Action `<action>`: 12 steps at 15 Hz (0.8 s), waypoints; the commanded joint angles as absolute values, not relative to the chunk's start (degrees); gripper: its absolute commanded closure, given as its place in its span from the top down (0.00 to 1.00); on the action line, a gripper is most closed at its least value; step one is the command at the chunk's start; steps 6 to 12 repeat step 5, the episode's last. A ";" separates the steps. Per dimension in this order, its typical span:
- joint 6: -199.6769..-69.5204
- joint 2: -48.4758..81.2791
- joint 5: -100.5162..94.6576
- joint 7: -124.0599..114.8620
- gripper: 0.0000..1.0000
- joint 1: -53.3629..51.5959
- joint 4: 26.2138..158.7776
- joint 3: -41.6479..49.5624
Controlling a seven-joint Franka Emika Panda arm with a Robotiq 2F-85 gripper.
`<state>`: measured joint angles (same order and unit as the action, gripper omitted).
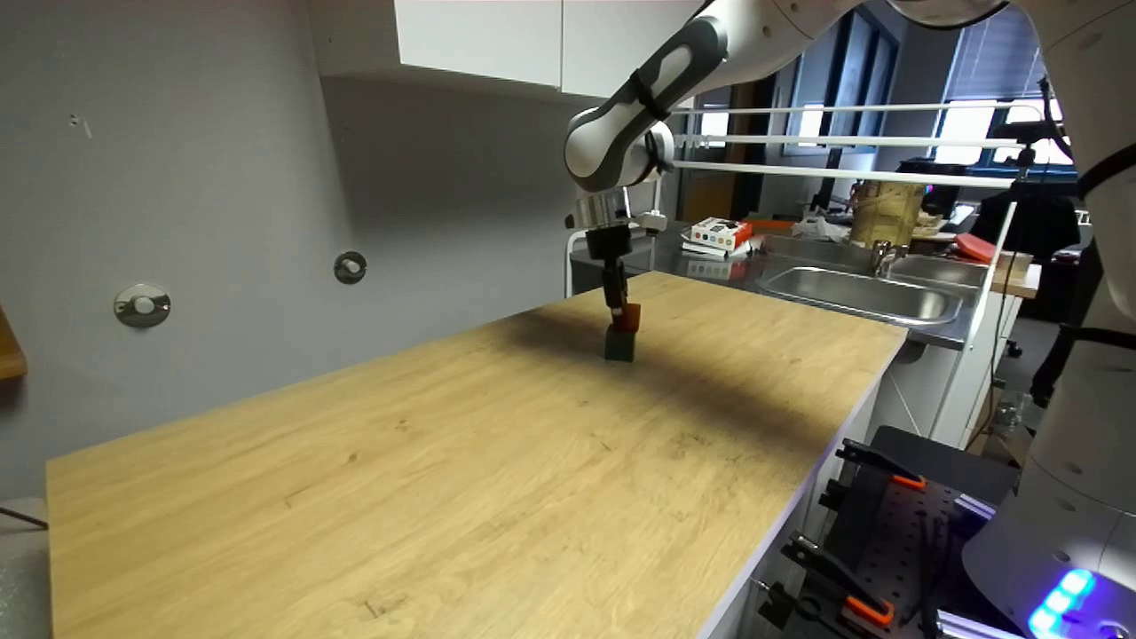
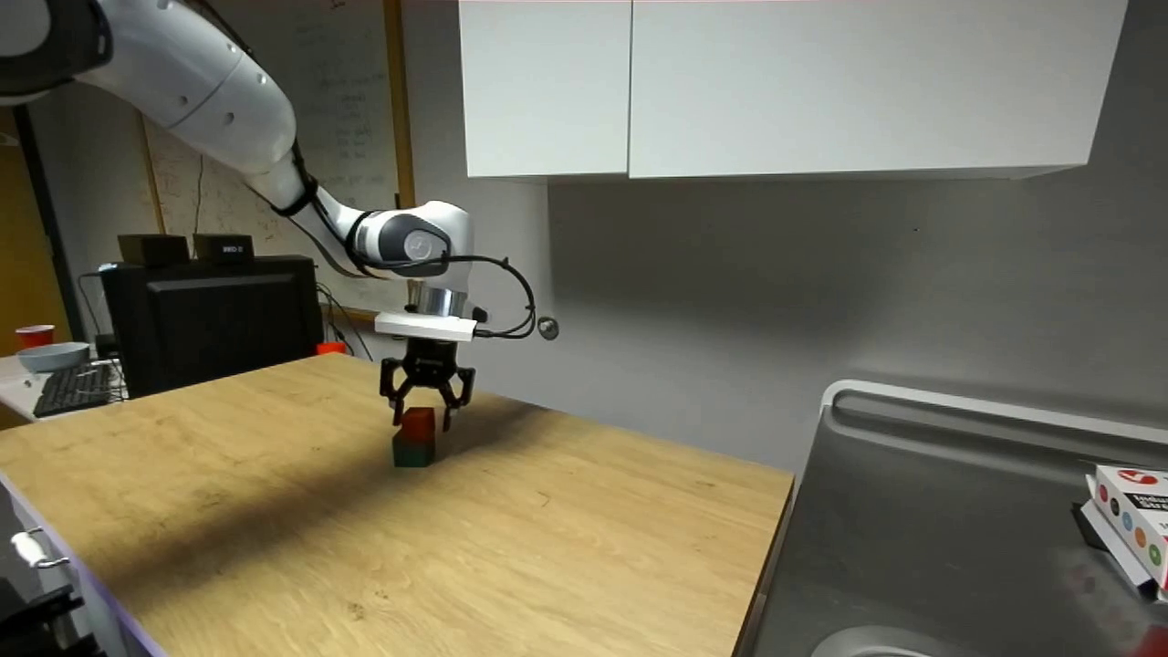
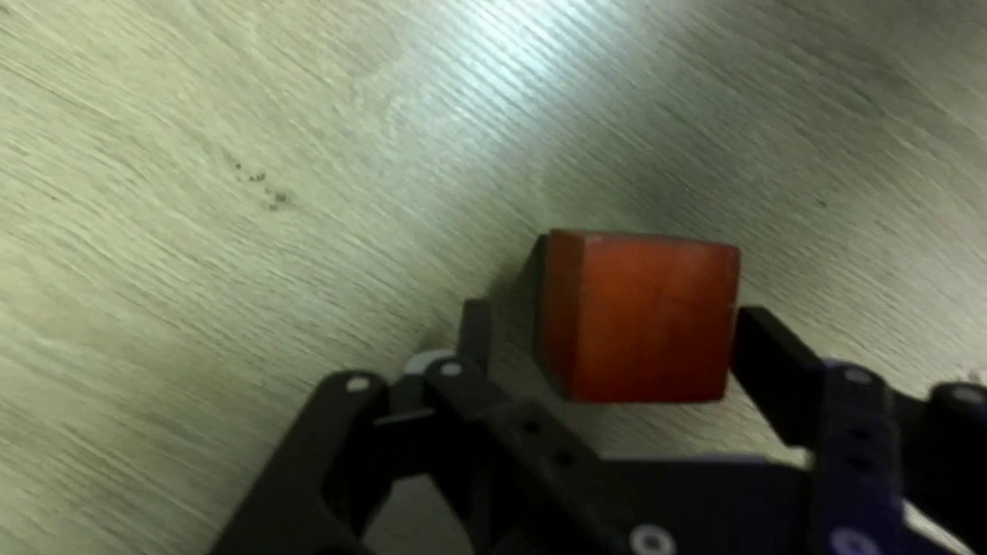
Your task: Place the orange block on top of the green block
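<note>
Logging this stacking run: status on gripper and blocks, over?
Gripper open. Orange block atop green block, slightly offset. Possible snag: one finger beside the orange, contact unclear; lifting might nudge it.

There is one orange block [image 2: 419,425] and one green block [image 2: 413,454], so two blocks altogether. There is one arm [image 2: 210,105], with one gripper [image 2: 422,424] and two fingers [image 3: 771,370]. One table [image 1: 399,497] shows in both exterior views, as do two cabinet doors [image 2: 858,87]. In an exterior view there are two clamps [image 1: 830,568], two round wall fittings [image 1: 142,305], three white rails [image 1: 843,140], two sink basins [image 1: 861,293] and one tap [image 1: 881,253]. In an exterior view there are one monitor [image 2: 224,328], two black boxes [image 2: 153,249], one keyboard [image 2: 78,388], one bowl [image 2: 53,357] and one whiteboard [image 2: 351,128]. One red cup [image 2: 36,337] is clear there; whether a half-hidden red thing [image 2: 330,348] makes two cups cannot be told.
</note>
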<state>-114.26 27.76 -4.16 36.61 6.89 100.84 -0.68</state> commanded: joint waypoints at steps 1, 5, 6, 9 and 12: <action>-111.95 28.28 -3.91 37.69 1.00 7.34 98.68 -1.41; -109.66 27.31 -5.40 35.87 1.00 6.59 98.37 -0.78; -109.66 27.31 -5.40 35.87 1.00 6.59 98.37 -0.78; -109.66 27.31 -5.40 35.87 1.00 6.59 98.37 -0.78; -109.66 27.31 -5.40 35.87 1.00 6.59 98.37 -0.78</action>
